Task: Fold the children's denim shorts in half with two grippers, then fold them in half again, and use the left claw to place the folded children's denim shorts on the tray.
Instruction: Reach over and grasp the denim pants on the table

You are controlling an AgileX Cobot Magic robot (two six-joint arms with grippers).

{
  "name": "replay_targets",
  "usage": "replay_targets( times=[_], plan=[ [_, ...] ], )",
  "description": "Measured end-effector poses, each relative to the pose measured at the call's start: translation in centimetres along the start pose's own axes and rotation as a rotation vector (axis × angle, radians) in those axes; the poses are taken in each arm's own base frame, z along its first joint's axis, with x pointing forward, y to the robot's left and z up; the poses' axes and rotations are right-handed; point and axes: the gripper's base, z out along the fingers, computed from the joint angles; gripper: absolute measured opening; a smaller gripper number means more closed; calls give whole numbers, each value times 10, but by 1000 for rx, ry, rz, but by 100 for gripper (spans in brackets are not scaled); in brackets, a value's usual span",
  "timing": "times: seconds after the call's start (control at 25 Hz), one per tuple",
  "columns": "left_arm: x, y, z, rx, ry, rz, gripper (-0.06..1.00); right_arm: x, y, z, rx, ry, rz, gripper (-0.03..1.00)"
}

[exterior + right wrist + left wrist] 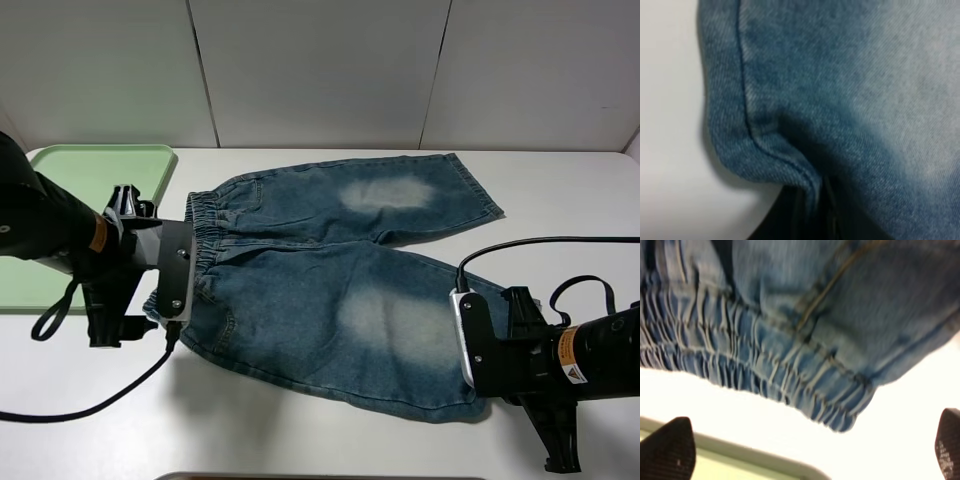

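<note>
- Children's denim shorts [330, 290] lay spread flat on the white table [560, 200], between the two claws, with the gathered waistband towards the left claw and the leg hems towards the right one.
- Left claw [170, 303] stood released at the near corner of the waistband, its grey top plate over the edge of the denim.
- In the left wrist view its dark fingertips [667, 447] were set wide apart. The elastic waistband corner lay just ahead of them, and no cloth was caught between them.
- Pale green tray [90, 165] sat on the table behind and beside the left claw, apart from the shorts. Its rim [740, 460] showed close under that claw.
- Right claw [468, 350] was clenched on the hem of the nearer leg. The right wrist view showed the stitched denim edge bunched and drawn down into the dark fingers [827, 212].
- A pale faded patch on each leg faced up. The nearer patch lay just in front of the right claw.
</note>
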Motion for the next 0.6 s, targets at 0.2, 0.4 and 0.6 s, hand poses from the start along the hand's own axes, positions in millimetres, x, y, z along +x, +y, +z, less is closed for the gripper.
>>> replay_targets(
  times=[0.2, 0.4, 0.6],
  plan=[
    [0, 0, 0, -1, 1, 81, 95, 0, 0, 0, 3, -3, 7, 5],
    [4, -9, 2, 26, 10, 189, 95, -1, -1, 0, 9, -10, 7, 5],
    [8, -19, 4, 39, -5, 291, 95, -1, -1, 0, 9, -10, 7, 5]
  ],
)
